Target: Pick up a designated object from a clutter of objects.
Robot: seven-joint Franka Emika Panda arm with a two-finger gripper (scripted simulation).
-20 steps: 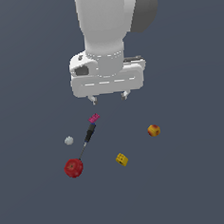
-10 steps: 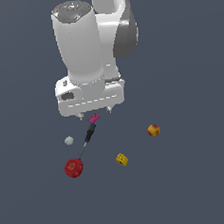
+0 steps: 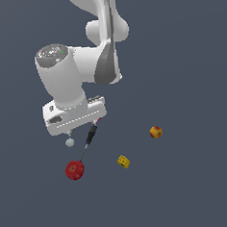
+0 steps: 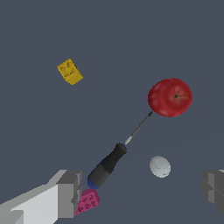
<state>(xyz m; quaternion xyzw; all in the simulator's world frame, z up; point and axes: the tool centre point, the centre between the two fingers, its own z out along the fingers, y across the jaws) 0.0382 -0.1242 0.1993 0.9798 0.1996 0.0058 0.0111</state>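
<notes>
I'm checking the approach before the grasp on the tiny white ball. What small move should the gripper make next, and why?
Probably lower while moving left in the exterior view, toward the ball. In the wrist view the small white ball sits between the open gripper fingers, apart from the screwdriver and red apple; in the exterior view the fingertips still look just above it.

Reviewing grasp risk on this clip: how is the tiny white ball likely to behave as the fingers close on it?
The tiny white ball is round, so it probably rolls if nudged off-centre. It looks small within the open gripper, likely light. The screwdriver lies close, so contact seems possible.
</notes>
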